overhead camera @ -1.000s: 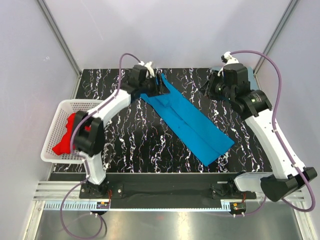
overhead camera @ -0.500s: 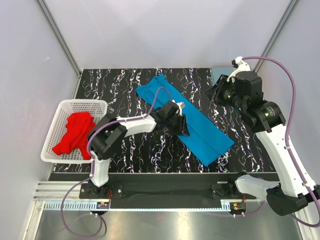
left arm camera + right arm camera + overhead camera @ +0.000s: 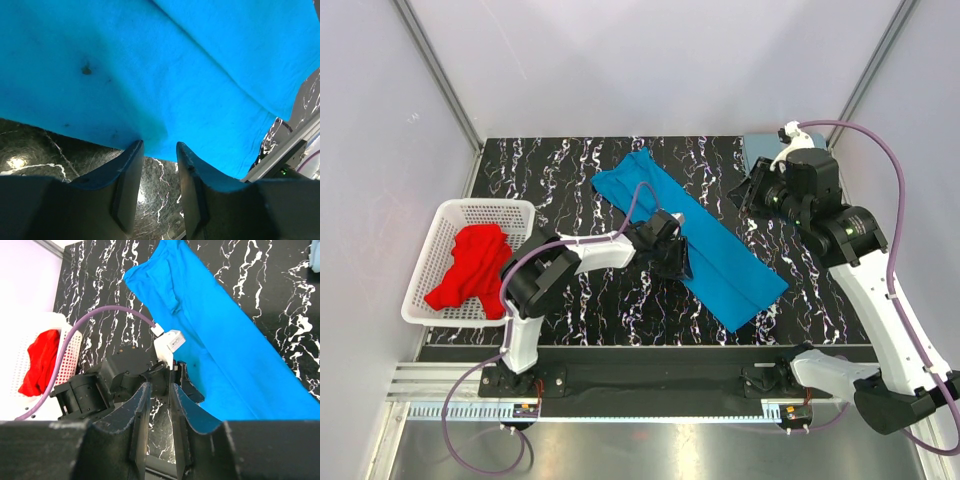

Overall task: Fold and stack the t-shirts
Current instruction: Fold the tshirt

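Left jaws, narrowed but empty, have shifted to the side edge of the blue t-shirt (image 3: 720, 250), ready to fold. Right jaws: narrow, empty.

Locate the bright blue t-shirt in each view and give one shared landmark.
Top external: the blue t-shirt is a diagonal strip from upper centre to lower right.
Left wrist: it fills the upper two thirds of the picture.
Right wrist: it is a diagonal band from top centre to the right edge.
Landmark: the left gripper at the shirt's edge.
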Available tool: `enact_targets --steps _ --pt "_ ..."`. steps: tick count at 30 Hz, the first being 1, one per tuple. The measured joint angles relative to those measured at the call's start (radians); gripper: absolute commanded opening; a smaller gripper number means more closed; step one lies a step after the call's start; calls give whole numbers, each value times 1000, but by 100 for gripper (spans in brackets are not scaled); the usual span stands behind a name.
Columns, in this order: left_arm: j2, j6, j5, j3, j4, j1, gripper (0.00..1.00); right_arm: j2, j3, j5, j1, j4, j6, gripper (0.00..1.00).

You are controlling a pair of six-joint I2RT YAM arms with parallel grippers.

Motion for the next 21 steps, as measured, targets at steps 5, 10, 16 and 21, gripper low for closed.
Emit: enact_targets --steps 5,10,16,21 --pt "-11 17 -34 1 -28 -2 40 -9 -11 -24 0 0 7 30" --pt "-60 51 -121 -27 -100 -4 40 -29 -26 -32 0 -1 16 30" --pt "-225 66 -223 -204 -166 48 40 -23 -91 -43 0 29 17 31" --pt "-402 66 -267 -374 -225 187 44 93 -157 -90 -1 95 8 31"
